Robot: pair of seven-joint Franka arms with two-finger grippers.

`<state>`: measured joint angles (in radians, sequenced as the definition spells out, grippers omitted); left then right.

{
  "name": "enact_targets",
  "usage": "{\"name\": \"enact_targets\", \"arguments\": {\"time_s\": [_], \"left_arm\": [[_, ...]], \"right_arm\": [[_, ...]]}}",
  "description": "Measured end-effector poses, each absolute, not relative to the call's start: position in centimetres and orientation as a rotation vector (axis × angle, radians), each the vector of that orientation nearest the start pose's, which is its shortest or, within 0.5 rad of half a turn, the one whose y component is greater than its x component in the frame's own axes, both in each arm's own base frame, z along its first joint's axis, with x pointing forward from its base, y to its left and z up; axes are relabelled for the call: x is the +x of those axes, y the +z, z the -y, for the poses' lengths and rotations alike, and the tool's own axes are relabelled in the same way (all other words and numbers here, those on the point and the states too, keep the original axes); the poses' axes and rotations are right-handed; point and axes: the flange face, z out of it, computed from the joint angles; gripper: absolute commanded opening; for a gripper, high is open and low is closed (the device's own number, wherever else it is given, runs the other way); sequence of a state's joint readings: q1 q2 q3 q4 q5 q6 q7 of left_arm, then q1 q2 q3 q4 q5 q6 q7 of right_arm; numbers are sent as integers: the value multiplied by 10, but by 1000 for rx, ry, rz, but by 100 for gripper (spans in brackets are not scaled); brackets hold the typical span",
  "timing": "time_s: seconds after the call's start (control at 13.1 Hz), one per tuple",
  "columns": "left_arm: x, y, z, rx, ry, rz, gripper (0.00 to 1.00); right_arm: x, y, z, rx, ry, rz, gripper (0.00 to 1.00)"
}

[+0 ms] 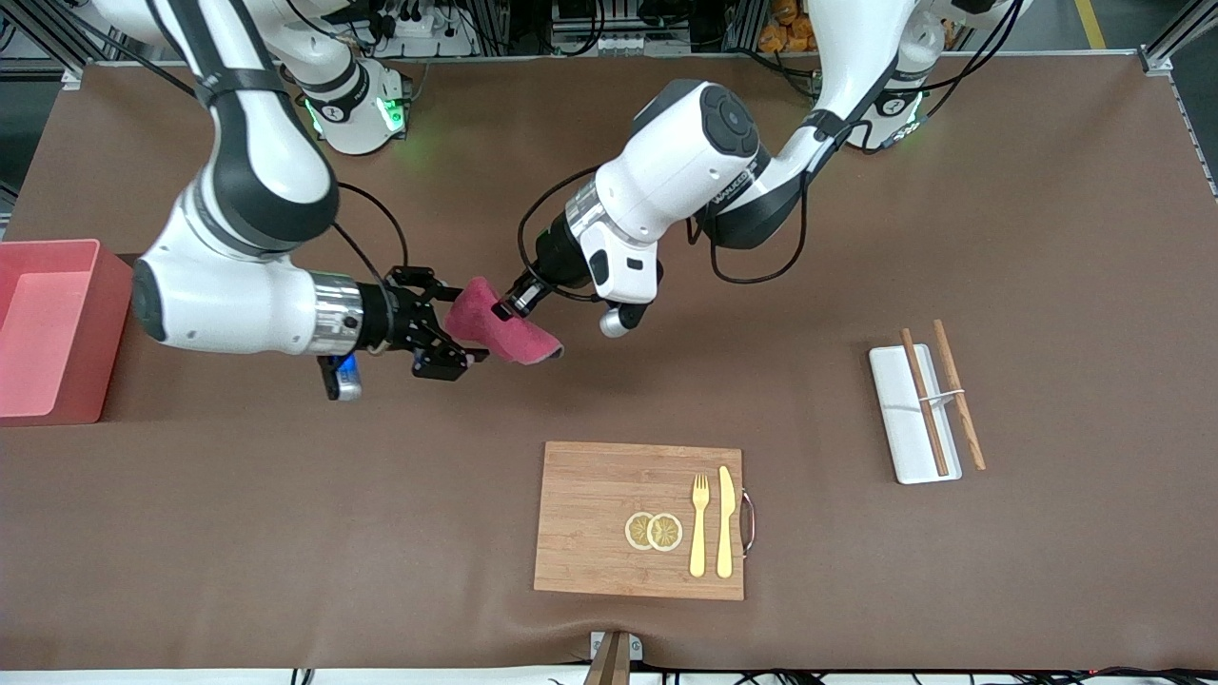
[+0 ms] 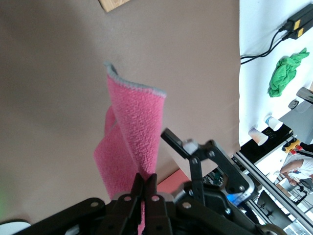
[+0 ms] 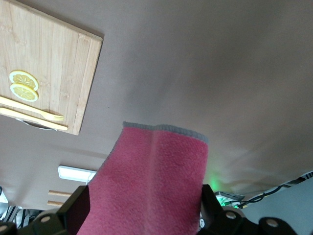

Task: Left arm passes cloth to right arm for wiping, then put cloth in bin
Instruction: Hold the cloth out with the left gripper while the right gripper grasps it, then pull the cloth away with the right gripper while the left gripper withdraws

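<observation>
The left gripper (image 1: 509, 303) is hanging in the air over the bare brown bench (image 1: 1047, 238), its fingers (image 2: 145, 188) pinched tight on one edge of the cloth (image 1: 500, 323). The crimson cloth is drooping from that grip, well clear of the bench surface, at about eleven o'clock from the wooden board (image 1: 609, 523).

The right gripper (image 1: 457, 323) is reaching in slanted downward from the bin's end of the bench, its fingers (image 1: 440, 366) spread wide, one on each side of the cloth's free end. In the right wrist view the cloth (image 3: 151, 186) is filling the gap between the two black fingers (image 3: 73, 208); whether they are touching it I cannot tell.

The pink bin (image 1: 52, 328) is sitting at the bench edge, at roughly nine o'clock from the grippers and well apart from them. On the board are lying two lemon slices (image 1: 654, 531), a fork (image 1: 699, 523) and a knife (image 1: 725, 521). At about three o'clock from the grippers, a white tray (image 1: 904, 419) is carrying chopsticks (image 1: 942, 395).
</observation>
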<state>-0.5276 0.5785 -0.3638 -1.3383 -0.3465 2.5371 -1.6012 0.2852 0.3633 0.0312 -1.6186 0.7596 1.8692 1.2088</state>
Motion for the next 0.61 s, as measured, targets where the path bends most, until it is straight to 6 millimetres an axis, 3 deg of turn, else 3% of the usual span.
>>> {"name": "enact_targets", "arguments": {"time_s": [0.08,0.31,0.61], "left_arm": [[536,478,542,2055,-289,-1204,0],[538,474,543,2050,-293,-1212,0],[538,475,543,2046,-294,-1214,0]], "right_arm": [[612,420,-254,-2123,800,-1435,40],[614,413,-257,-2075,836,-1444,0],[611,414,-264,-2081,842,-1427,0]]}}
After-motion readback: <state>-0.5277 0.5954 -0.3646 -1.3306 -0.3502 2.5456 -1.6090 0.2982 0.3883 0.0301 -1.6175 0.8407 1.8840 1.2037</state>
